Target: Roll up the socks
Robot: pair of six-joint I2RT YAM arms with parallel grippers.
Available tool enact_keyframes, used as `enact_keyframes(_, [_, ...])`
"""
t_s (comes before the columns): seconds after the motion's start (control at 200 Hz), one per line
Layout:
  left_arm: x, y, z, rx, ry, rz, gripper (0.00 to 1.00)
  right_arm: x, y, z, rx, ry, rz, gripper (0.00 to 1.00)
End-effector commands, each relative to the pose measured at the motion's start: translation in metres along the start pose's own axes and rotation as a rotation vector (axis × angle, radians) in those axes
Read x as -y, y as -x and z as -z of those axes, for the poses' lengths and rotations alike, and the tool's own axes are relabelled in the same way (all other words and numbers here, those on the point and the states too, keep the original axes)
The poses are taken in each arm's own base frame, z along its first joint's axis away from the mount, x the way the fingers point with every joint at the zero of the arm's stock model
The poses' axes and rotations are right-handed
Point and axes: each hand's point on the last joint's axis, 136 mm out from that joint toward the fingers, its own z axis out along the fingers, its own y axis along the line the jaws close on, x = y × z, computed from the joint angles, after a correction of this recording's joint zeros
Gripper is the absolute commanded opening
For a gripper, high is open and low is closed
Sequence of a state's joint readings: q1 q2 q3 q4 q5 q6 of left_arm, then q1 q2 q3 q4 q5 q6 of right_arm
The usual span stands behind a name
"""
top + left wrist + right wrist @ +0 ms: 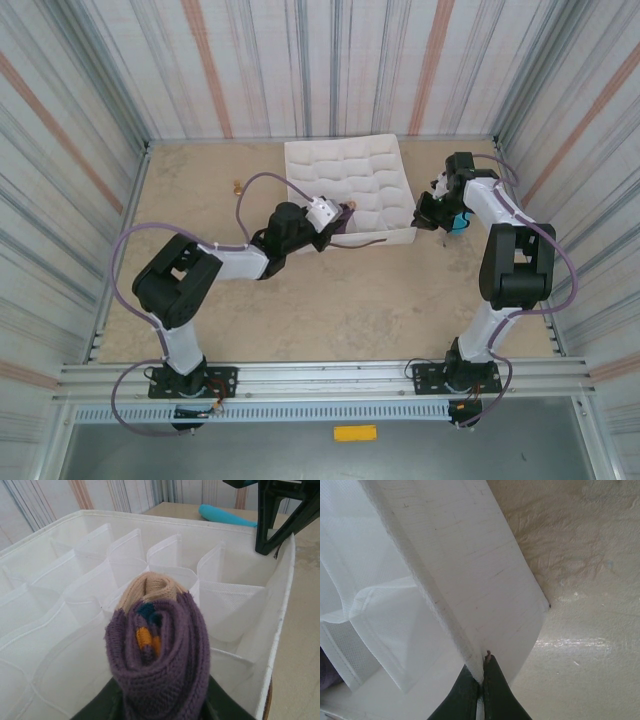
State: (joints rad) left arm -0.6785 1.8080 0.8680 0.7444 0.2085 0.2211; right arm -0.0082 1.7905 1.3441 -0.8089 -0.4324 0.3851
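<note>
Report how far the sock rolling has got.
Done: the socks are one roll, purple outside, beige at its top end. In hand: the left gripper holds it at the white organizer, whose wall the right gripper pinches. Left: release the roll into a cell.

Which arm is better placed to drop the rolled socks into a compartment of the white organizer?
Left. The left gripper holds the rolled socks over the organizer's compartments; the right gripper is shut on its wall.
</note>
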Motion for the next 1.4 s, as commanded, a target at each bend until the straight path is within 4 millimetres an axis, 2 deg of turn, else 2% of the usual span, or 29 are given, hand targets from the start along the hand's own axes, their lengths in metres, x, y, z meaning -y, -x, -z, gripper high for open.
enact_keyframes(0.0, [0.005, -0.001, 0.006, -0.027, -0.016, -0.015, 0.37, 0.010, -0.007, -0.009, -0.047, -0.007, -0.075, 0.00])
enact_keyframes(0.035, [0.005, -0.002, 0.005, -0.034, -0.019, -0.015, 0.38, 0.010, -0.006, -0.008, -0.045, -0.007, -0.077, 0.00])
enact_keyframes(0.115, [0.007, -0.007, 0.005, -0.057, -0.028, -0.010, 0.54, 0.010, -0.007, -0.009, -0.047, -0.006, -0.076, 0.00])
enact_keyframes(0.286, [0.005, -0.012, 0.003, -0.099, -0.036, 0.000, 0.59, 0.008, -0.007, -0.007, -0.046, -0.002, -0.074, 0.00])
enact_keyframes(0.466, [-0.006, -0.012, 0.007, -0.094, -0.061, 0.099, 0.61, 0.008, -0.007, -0.005, -0.037, -0.005, -0.074, 0.00])
enact_keyframes(0.601, [-0.013, 0.000, 0.011, -0.082, -0.069, 0.149, 0.64, 0.009, -0.007, -0.007, -0.038, -0.002, -0.080, 0.00])
enact_keyframes(0.756, [-0.013, 0.025, 0.014, -0.083, -0.109, 0.168, 0.68, 0.006, -0.003, -0.012, -0.017, 0.032, -0.121, 0.00])
enact_keyframes(0.822, [-0.011, 0.034, 0.015, -0.087, -0.125, 0.184, 0.74, 0.004, 0.002, -0.014, 0.003, 0.048, -0.139, 0.00])
enact_keyframes(0.887, [-0.010, 0.043, 0.019, -0.093, -0.139, 0.201, 0.84, 0.001, 0.010, -0.014, 0.026, 0.048, -0.145, 0.00])
enact_keyframes(1.062, [-0.005, 0.041, 0.041, -0.129, -0.132, 0.277, 0.97, -0.005, 0.037, -0.010, 0.064, 0.032, -0.124, 0.03])
enact_keyframes(1.132, [-0.004, 0.038, 0.053, -0.135, -0.110, 0.295, 0.99, -0.009, 0.044, -0.013, 0.053, 0.032, -0.109, 0.09])
enact_keyframes(1.237, [-0.003, 0.036, 0.070, -0.146, -0.087, 0.315, 0.99, -0.015, 0.053, -0.015, 0.049, 0.025, -0.070, 0.33])
enact_keyframes(1.398, [-0.012, 0.034, 0.096, -0.189, -0.035, 0.337, 0.99, -0.025, 0.057, -0.006, 0.073, 0.020, -0.002, 0.58])
